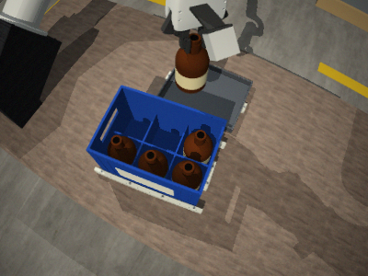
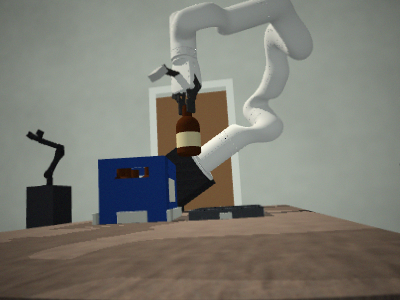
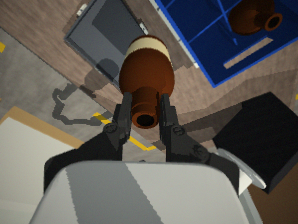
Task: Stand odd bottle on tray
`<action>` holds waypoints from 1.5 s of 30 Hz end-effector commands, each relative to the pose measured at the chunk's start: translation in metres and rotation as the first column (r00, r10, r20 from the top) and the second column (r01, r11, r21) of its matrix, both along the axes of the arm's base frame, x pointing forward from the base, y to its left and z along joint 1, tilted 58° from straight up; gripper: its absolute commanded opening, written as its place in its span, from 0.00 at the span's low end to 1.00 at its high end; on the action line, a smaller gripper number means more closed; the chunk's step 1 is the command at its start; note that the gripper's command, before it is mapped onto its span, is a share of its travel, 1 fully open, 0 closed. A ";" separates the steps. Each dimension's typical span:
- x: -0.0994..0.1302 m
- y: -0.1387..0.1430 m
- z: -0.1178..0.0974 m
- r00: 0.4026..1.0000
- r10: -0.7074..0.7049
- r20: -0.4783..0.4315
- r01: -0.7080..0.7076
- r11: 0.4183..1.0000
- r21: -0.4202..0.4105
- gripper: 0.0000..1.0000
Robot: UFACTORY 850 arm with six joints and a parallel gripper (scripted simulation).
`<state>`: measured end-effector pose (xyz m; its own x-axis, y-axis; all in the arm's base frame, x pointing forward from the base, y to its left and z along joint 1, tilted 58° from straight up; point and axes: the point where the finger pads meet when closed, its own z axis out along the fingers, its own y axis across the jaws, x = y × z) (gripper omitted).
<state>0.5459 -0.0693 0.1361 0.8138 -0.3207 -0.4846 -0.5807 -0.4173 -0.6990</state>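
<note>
My gripper [image 3: 146, 103] is shut on the neck of a brown bottle [image 1: 191, 63] with a cream label and holds it upright high in the air. It hangs over the near edge of the dark grey tray [image 1: 209, 94], beyond the crate. The bottle also shows in the side view [image 2: 188, 134] and the wrist view [image 3: 146, 75]. The blue crate [image 1: 154, 146] holds several brown bottles: front left [image 1: 120, 148], front middle [image 1: 153, 162], front right [image 1: 187, 174] and back right [image 1: 198, 144]. The other back compartments are empty.
A black box [image 1: 23, 74] stands at the far left of the wooden table. Yellow floor markings [image 1: 342, 79] lie beyond the table at the right. The arm's dark base [image 2: 192, 177] rises behind the crate in the side view.
</note>
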 end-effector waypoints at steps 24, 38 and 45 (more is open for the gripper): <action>0.003 0.029 0.048 1.000 -0.001 0.001 0.001 1.000 -0.001 0.00; 0.004 0.042 0.070 1.000 -0.001 0.001 0.001 1.000 -0.001 0.00; 0.005 0.046 0.076 1.000 -0.001 0.001 0.001 1.000 -0.001 0.00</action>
<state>0.5500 -0.0253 0.2074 0.8136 -0.3210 -0.4847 -0.5809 -0.4173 -0.6988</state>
